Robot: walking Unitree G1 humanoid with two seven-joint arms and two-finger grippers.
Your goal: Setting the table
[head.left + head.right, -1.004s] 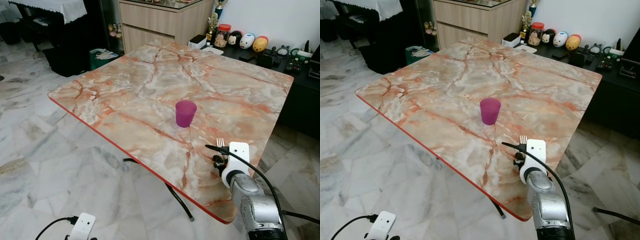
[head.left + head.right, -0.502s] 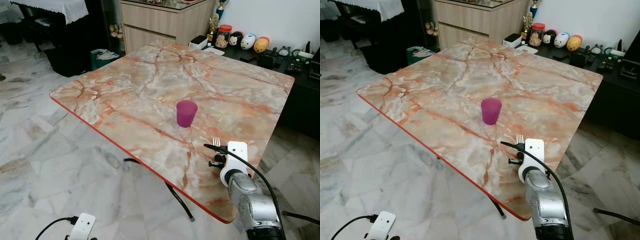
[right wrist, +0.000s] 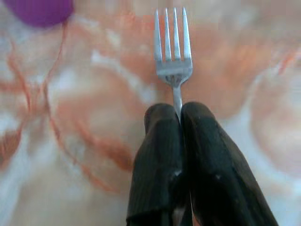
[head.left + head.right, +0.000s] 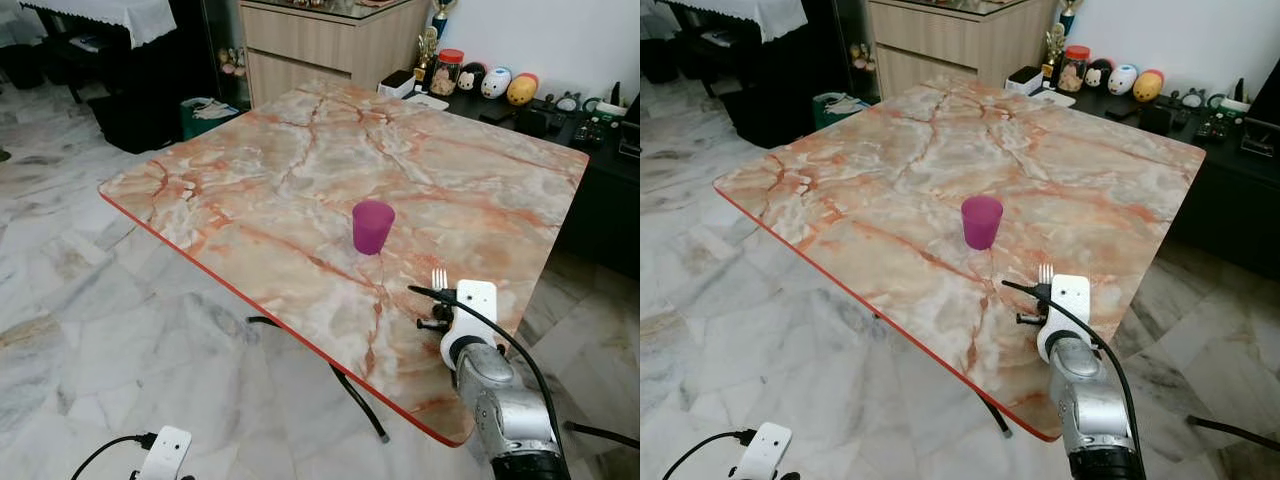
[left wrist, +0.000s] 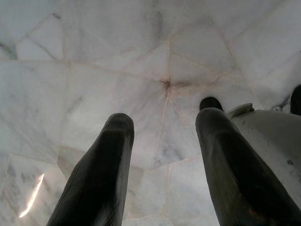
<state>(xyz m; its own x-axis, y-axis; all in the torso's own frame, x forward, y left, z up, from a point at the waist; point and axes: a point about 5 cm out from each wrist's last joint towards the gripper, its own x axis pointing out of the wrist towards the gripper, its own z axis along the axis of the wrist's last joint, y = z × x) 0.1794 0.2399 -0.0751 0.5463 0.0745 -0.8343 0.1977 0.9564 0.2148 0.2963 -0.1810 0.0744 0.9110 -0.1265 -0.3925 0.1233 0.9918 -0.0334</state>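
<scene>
A: Where is the fork?

B: The right end effector (image 3: 178, 110) has its two black fingers pressed together on the handle of a metal fork (image 3: 173, 52), tines forward over the marble worktop (image 4: 280, 190), near a purple cup (image 4: 372, 226).

A: How will it handle?

B: Probably light, stiff and slippery; gripping mid-handle seems safest. The left end effector (image 5: 164, 155) hangs with fingers apart above the floor (image 5: 94, 61).

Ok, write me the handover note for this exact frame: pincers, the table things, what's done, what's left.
Right pincer: shut on the fork, held over the marble table near its front right edge, tines pointing away from the robot.
Left pincer: open, idle, high over the floor.
Purple cup: upright, mid-table, beyond the fork.
Done: cup is out, fork in hand.
Left: lay the fork down, probably near the cup, and let go.
</scene>
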